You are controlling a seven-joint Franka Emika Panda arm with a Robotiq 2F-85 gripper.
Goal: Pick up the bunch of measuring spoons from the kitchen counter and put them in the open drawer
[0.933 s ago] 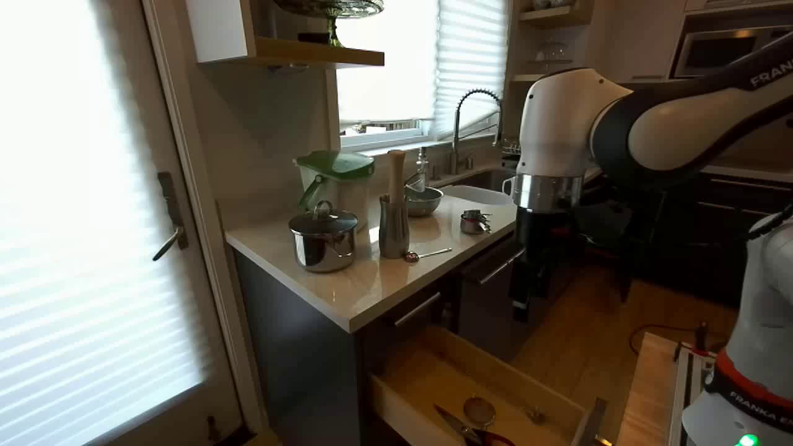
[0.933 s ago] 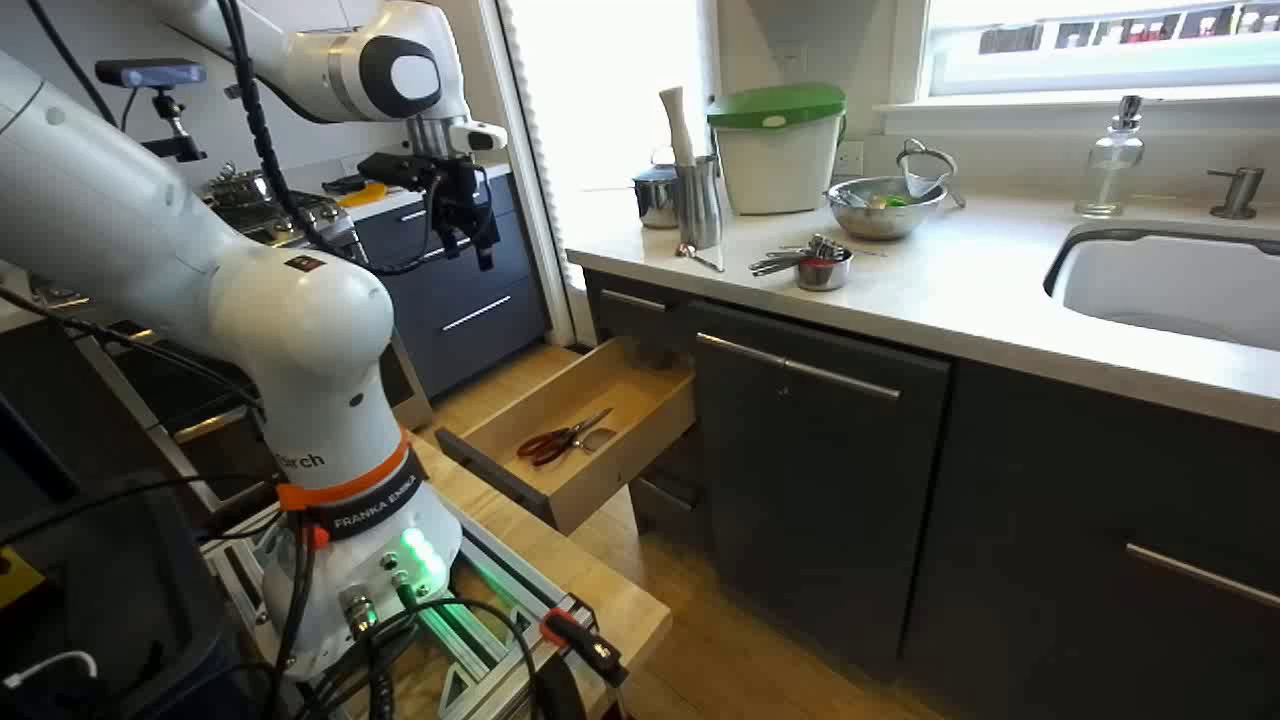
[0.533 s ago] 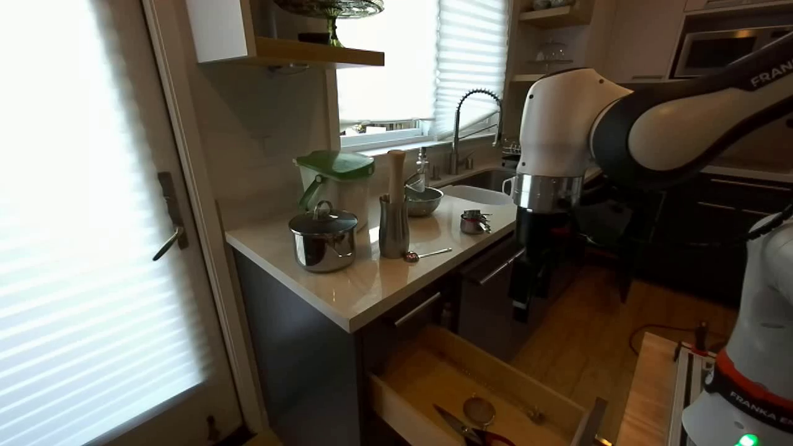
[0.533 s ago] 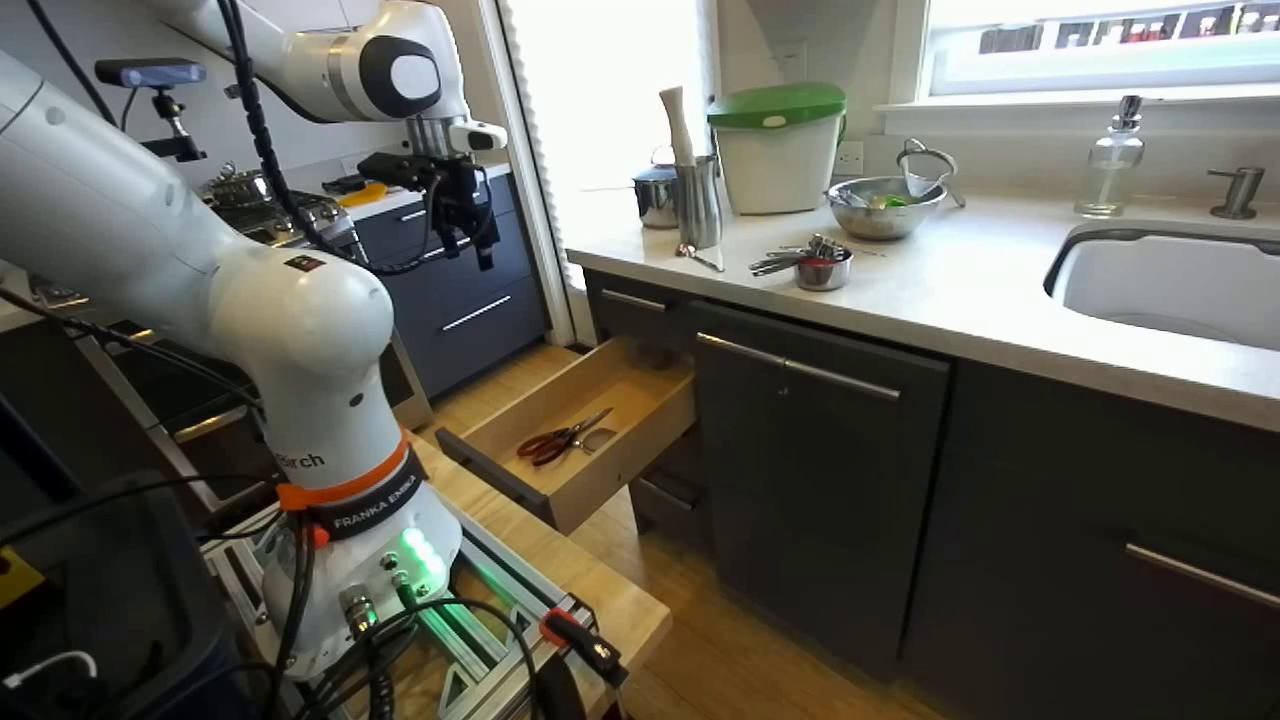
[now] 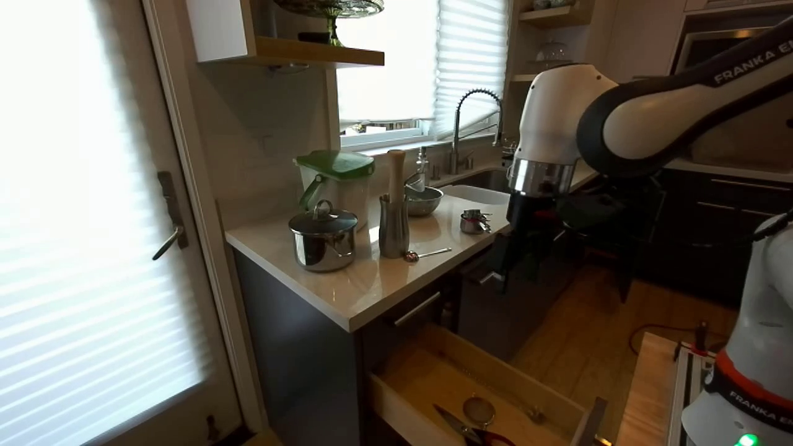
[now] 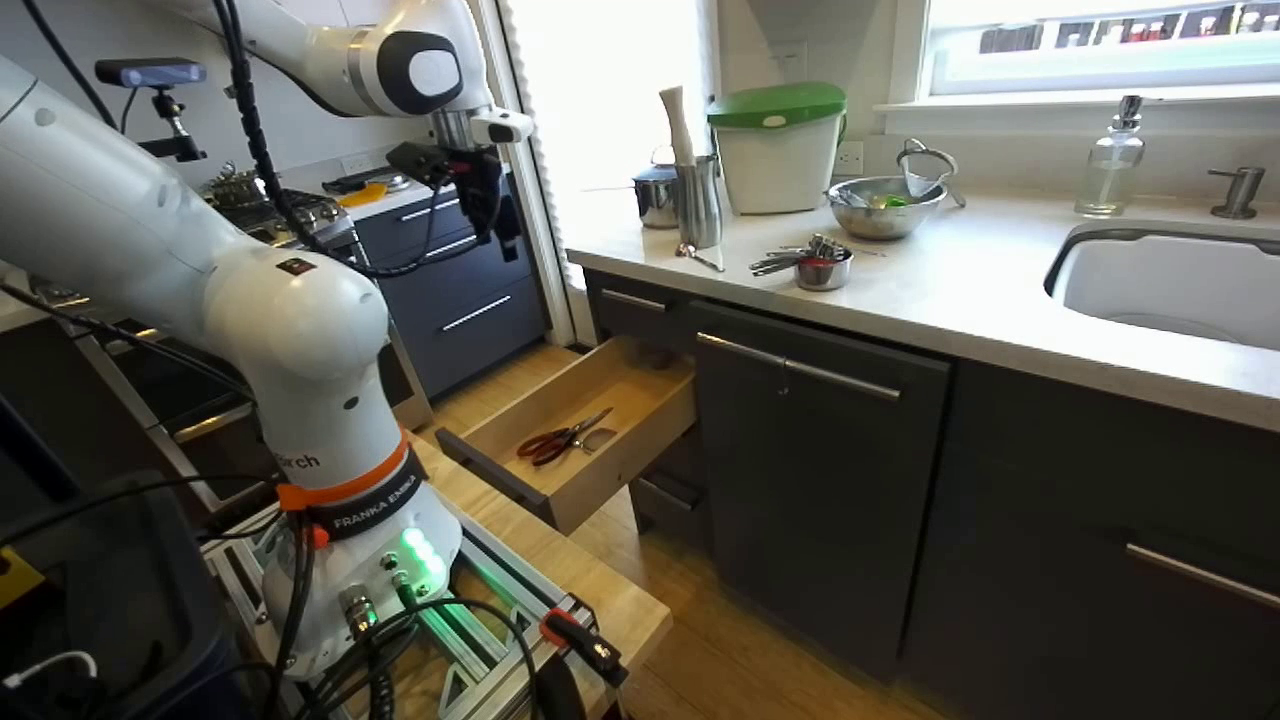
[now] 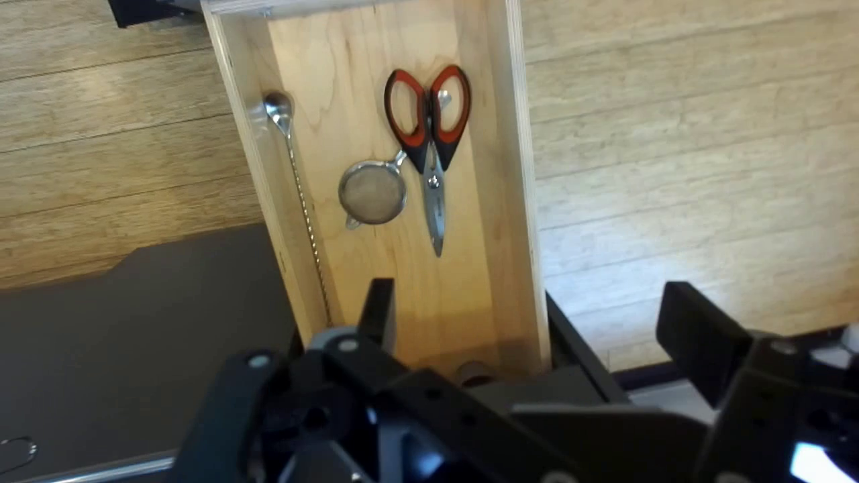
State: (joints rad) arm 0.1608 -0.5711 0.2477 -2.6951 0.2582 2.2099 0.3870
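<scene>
The bunch of measuring spoons (image 6: 822,268) is a silvery cluster with a rounded cup end and several handles, lying near the front edge of the kitchen counter (image 6: 1010,300). It also shows in an exterior view (image 5: 474,223); it is out of the wrist view. The drawer (image 6: 490,480) is pulled open below the counter; its wooden side wall shows in the wrist view (image 7: 523,147). My gripper (image 7: 530,295) is open, fingers wide apart with nothing between them. It hangs in the air in front of the counter, apart from the spoons, as both exterior views show (image 6: 505,245) (image 5: 503,282).
In the drawer lie red-handled scissors (image 7: 433,181), a small strainer (image 7: 372,193) and a long twisted spoon (image 7: 305,208). On the counter stand a steel cylinder (image 6: 700,205), a lidded pot (image 5: 324,241), a green-lidded bin (image 6: 775,165), a bowl (image 6: 880,215) and a single spoon (image 5: 427,254).
My arm and gripper have moved toward the counter, up and left in an exterior view and to the right in an exterior view. The spoons and the drawer have not moved.
</scene>
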